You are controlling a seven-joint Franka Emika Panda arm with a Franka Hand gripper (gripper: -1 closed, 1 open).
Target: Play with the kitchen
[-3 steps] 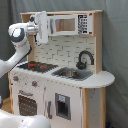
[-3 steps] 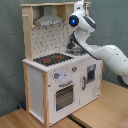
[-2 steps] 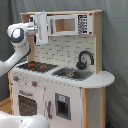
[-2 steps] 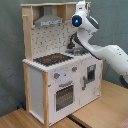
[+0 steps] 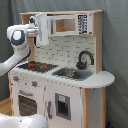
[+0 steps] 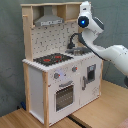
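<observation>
The kitchen stands upright against the grey curtain, filling both exterior views; stovetop, sink and black faucet look untouched, the oven door shut; the arm reaches up at the top shelf, near the microwave and grey hood; the gripper sits up there, its state I cannot tell; play looks barely begun; whatever it touches is hidden behind the wrist.
</observation>
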